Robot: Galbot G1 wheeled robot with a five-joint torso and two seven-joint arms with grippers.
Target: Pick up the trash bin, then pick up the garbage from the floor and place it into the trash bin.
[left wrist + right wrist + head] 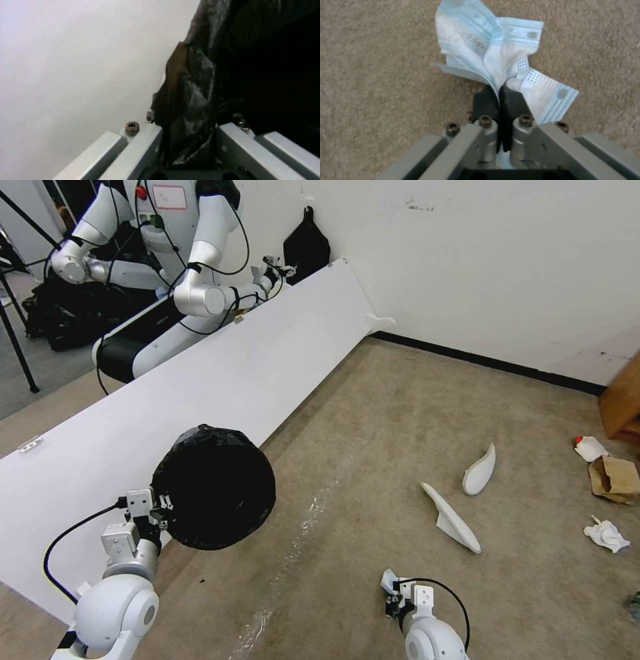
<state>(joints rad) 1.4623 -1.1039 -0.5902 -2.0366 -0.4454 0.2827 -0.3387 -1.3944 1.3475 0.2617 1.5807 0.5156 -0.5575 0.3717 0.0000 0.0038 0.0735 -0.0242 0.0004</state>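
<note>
My left gripper (159, 508) is shut on the rim of the trash bin (217, 488), a round bin lined with a crinkled black bag and held off the floor at the left. In the left wrist view the black bag (193, 100) is pinched in that gripper (188, 147). My right gripper (395, 595), low near the front, is shut on one piece of garbage, a pale blue face mask (389, 580). The right wrist view shows the mask (486, 50) clamped in the gripper (500, 93) over the carpet. Two white slippers (480, 471) (453, 517) lie on the floor ahead to the right.
A crumpled white paper (607, 535), a brown paper bag (615, 477) and a red-white packet (590, 448) lie at the far right, near wooden furniture (623, 403). A long white board (220, 373) leans along the left. Another robot (167, 260) stands behind it.
</note>
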